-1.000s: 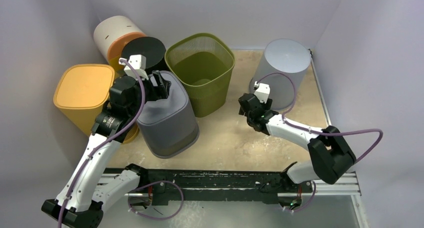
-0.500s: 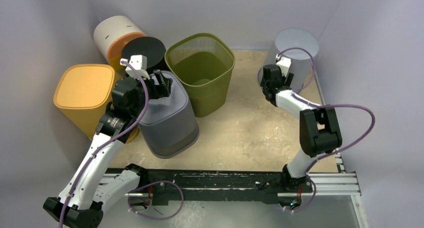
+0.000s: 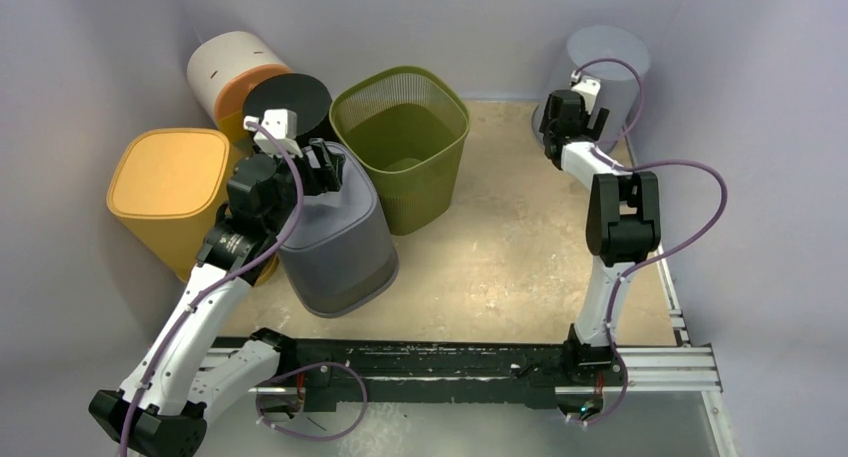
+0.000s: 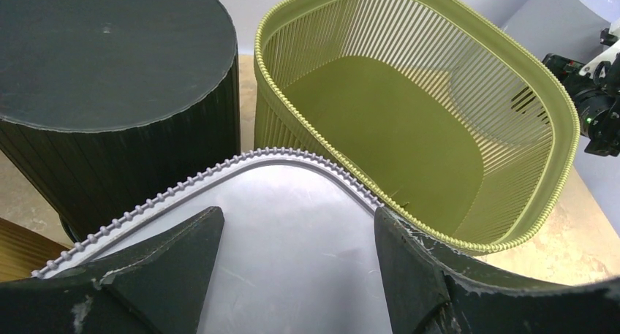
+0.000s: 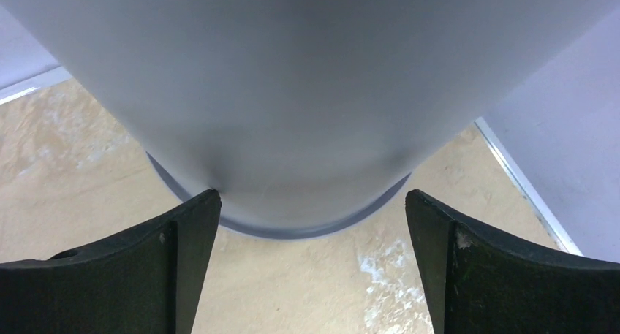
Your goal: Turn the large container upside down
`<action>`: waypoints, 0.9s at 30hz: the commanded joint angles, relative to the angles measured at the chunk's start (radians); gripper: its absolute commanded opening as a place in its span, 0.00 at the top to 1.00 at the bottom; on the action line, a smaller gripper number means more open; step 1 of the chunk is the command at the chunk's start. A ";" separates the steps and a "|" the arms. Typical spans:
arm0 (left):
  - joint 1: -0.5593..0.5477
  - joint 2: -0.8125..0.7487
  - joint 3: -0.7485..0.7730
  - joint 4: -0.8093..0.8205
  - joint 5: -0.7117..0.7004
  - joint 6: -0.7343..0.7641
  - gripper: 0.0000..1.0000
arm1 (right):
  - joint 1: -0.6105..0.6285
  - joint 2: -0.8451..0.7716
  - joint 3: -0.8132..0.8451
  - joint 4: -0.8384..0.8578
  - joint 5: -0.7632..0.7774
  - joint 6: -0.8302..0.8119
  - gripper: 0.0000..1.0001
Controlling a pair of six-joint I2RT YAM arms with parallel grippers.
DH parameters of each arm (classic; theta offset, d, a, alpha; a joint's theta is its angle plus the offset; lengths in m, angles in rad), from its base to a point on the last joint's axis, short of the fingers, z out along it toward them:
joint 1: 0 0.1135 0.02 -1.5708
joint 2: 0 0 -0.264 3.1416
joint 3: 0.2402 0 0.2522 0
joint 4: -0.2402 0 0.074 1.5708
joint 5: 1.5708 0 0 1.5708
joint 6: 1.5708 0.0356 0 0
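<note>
An olive green slatted basket (image 3: 420, 192) stands upright, mouth open, at the back middle; it also shows in the left wrist view (image 4: 380, 115). A dark grey bin (image 3: 335, 247) stands upside down beside it. My left gripper (image 3: 322, 167) is open, its jaws spread over that bin's flat base (image 4: 292, 239), holding nothing. A light grey round bin (image 3: 612, 62) stands upside down in the back right corner. My right gripper (image 3: 583, 122) is open and faces its lower wall (image 5: 307, 93); the left fingertip (image 5: 197, 217) sits against that wall.
A black ribbed round bin (image 3: 290, 97), a yellow square bin (image 3: 165, 177) and a white and orange cylinder (image 3: 225, 62) crowd the back left. Walls close in at the back and right. The black bin (image 4: 110, 56) stands close to the green basket.
My right arm has swung out to the back right, and the light grey round bin has slid with it into the corner. My left gripper has barely moved.
</note>
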 commanded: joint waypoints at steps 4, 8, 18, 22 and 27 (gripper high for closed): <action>0.001 0.061 -0.075 -0.241 -0.009 -0.005 0.26 | -0.029 -0.057 0.019 -0.017 0.024 -0.014 0.00; 0.001 0.059 -0.068 -0.255 -0.018 -0.004 0.26 | -0.019 -0.187 -0.031 -0.115 -0.042 0.000 0.00; 0.001 0.043 0.016 -0.324 -0.021 -0.024 0.26 | 0.239 -0.401 0.000 -0.331 -0.288 -0.030 0.03; 0.002 0.031 0.028 -0.332 -0.015 -0.042 0.26 | 0.283 -0.404 0.057 -0.338 -0.432 0.020 0.07; 0.001 0.008 0.029 -0.344 -0.009 -0.050 0.26 | 0.288 -0.442 0.077 -0.335 -0.481 0.073 0.12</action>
